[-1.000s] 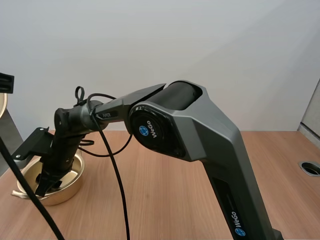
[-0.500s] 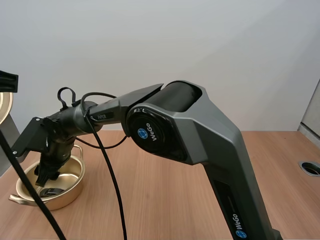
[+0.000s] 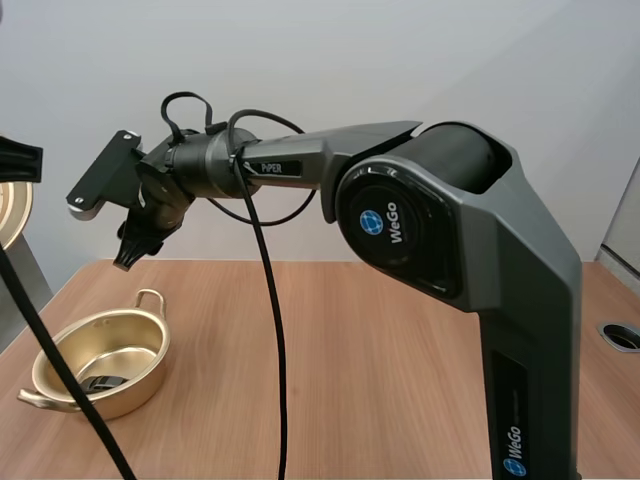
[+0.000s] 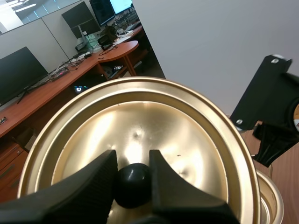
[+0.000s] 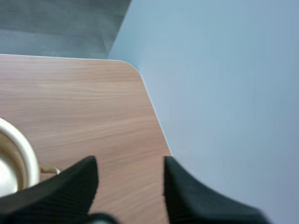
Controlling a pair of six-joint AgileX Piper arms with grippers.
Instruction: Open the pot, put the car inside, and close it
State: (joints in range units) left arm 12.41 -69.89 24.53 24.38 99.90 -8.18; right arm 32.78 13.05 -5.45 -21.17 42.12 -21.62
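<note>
Wooden counter (image 3: 350, 380) carries the open pot (image 3: 122, 397), with the car (image 3: 100, 383) lying inside. Above the pot my right claw (image 3: 128, 258) hangs empty, spread wide. My left claw (image 4: 132, 158) grips the lid (image 4: 140, 116) by its knob (image 4: 133, 184), tilted, up left of the pot; closing, I judge, means bringing it down rightward over the rim.

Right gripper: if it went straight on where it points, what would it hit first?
The right gripper would probably meet bare table beside the pot, not the pot itself; depth is unclear.
</note>
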